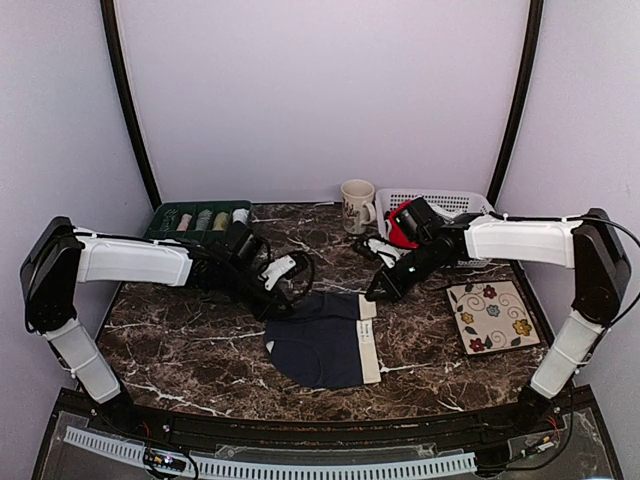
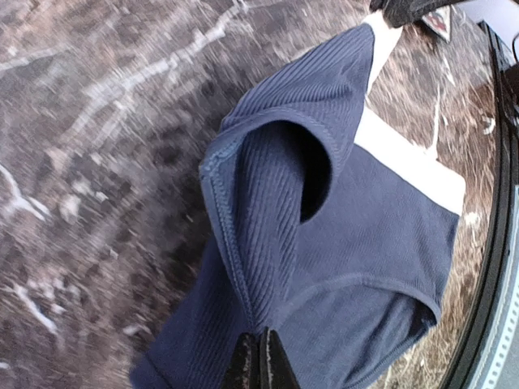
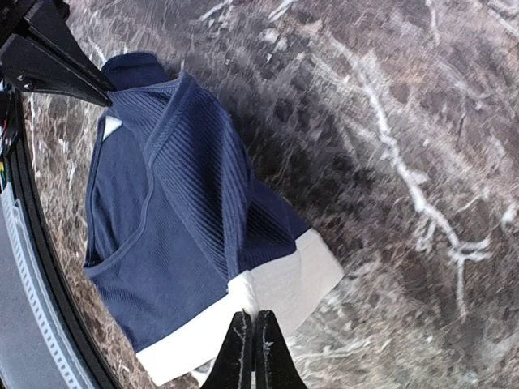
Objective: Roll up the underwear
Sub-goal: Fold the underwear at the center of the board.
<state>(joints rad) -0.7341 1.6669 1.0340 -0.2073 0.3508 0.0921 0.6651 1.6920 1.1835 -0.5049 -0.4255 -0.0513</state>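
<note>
Dark navy underwear (image 1: 322, 345) with a white waistband (image 1: 368, 340) lies on the marble table (image 1: 180, 340). My left gripper (image 1: 285, 305) is shut on a pinched ridge of its ribbed navy cloth (image 2: 268, 243), the closed tips (image 2: 261, 356) biting the fold. My right gripper (image 1: 372, 293) is shut on the waistband (image 3: 284, 284), its tips (image 3: 253, 336) meeting on a puckered bit of white. Between the two grips the far edge is raised in a fold. Red underwear (image 1: 400, 228) sits in the basket behind the right arm.
A white plastic basket (image 1: 450, 203) and a patterned mug (image 1: 356, 205) stand at the back. At the back left is a green tray (image 1: 200, 218) with rolled cloths. A floral mat (image 1: 492, 315) lies at the right, and the table's front edge (image 1: 320, 425) runs close below the garment.
</note>
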